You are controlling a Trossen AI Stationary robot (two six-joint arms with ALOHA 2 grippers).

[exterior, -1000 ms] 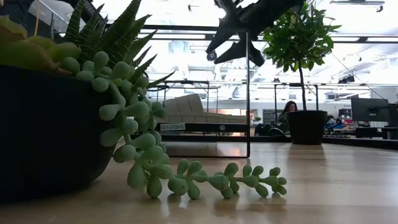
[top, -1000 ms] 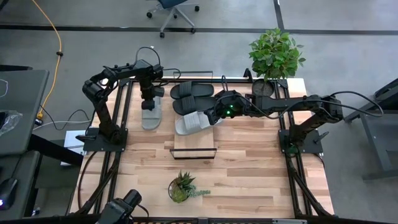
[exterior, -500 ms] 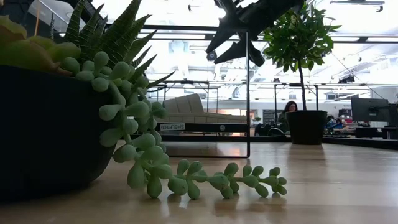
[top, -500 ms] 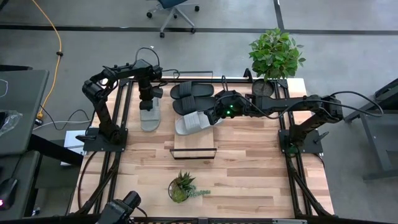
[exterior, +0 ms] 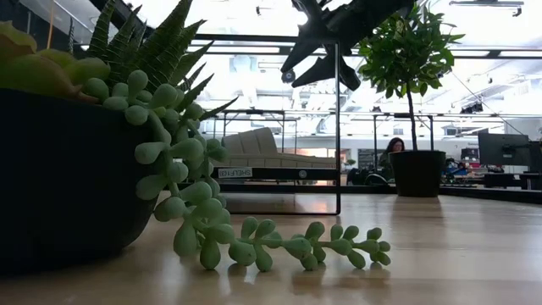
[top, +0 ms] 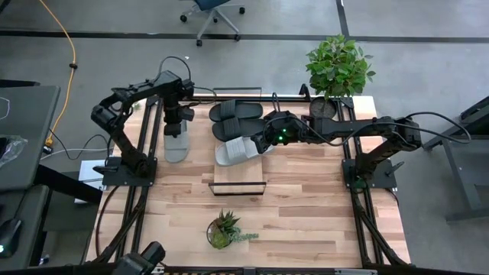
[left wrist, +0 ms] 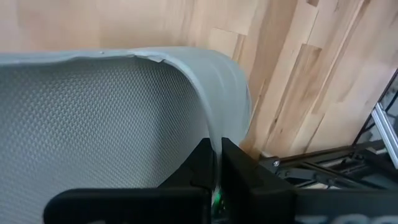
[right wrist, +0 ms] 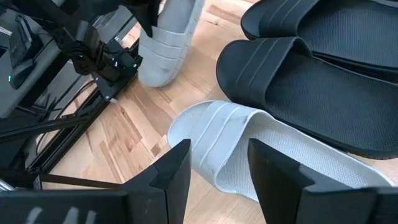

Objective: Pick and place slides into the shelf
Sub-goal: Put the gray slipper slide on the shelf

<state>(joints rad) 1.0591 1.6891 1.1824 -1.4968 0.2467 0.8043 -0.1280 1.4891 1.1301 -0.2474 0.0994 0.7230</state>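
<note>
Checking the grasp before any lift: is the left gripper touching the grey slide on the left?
Touching. The left wrist view shows the left gripper with its fingers pinched on the edge of the grey slide, no gap between them.

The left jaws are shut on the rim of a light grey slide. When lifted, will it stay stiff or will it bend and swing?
The light grey slide is pinched on its thin rim by the left gripper, so it will probably hang and swing. The rim looks like soft foam, so it may flex a little. Its textured footbed probably limits slipping.

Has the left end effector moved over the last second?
Yes. The left end effector, shut on the grey slide, has shifted toward the table's left frame rail.
</note>
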